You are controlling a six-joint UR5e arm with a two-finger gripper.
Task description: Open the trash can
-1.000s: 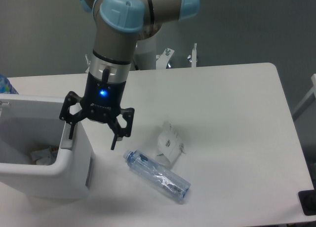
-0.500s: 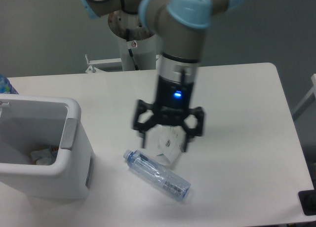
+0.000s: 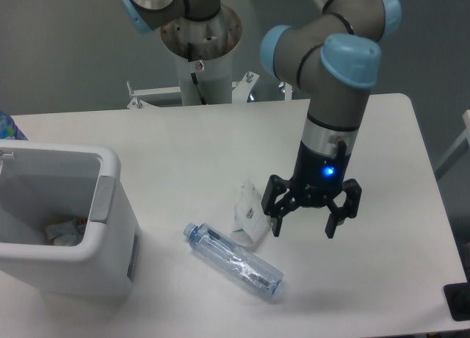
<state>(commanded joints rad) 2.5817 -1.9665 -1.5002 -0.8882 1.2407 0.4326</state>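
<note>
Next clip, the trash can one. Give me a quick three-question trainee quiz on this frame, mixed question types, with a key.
1. True or false: the trash can is open, with its inside showing.
2. Multiple choice: the gripper is A) over the trash can, B) open, above the table to the right of the crumpled white packaging, C) shut on the clear bottle.
3. Fill in: the clear bottle lies on its ____ on the table, between the trash can and the gripper.

Key:
1. True; scraps show at the bottom.
2. B
3. side
</note>
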